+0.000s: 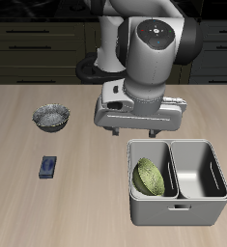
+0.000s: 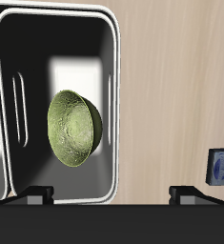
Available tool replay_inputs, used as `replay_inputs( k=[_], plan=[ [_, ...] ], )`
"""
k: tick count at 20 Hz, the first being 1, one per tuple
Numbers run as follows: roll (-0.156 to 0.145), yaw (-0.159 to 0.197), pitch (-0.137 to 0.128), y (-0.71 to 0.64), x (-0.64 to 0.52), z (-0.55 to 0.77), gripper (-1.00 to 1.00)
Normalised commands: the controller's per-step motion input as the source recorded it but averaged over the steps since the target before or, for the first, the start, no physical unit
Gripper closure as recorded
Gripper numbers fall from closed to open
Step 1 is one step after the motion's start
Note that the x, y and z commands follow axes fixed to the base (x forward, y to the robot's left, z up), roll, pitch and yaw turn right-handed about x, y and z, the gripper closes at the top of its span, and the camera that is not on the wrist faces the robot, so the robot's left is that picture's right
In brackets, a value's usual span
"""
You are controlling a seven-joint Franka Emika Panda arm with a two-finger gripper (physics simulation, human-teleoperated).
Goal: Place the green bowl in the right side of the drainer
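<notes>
Gripper (image 1: 139, 128) hangs above the table just behind the drainer (image 1: 178, 207), fingers spread wide, nothing between them. Green bowl (image 1: 149, 178) sits inside one drainer compartment, the one nearer the grey bowl (image 1: 50, 118), tipped on edge and leaning against the wall. Wrist view confirms: green bowl (image 2: 73, 127) stands nearly upright in that compartment, concave face toward the divider. Bowl lies below the gripper and toward the table's front edge. Judgement: bowl appears delivered, the open fingers suggest release is done. Small blue object (image 1: 48, 167) lies well apart on the table
</notes>
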Motion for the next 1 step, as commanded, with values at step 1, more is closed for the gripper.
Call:
replay_inputs(
  k=[1],
  plan=[
    [0.005,-0.010,-0.016,-0.03,-0.09,0.12,-1.00]
  ],
)
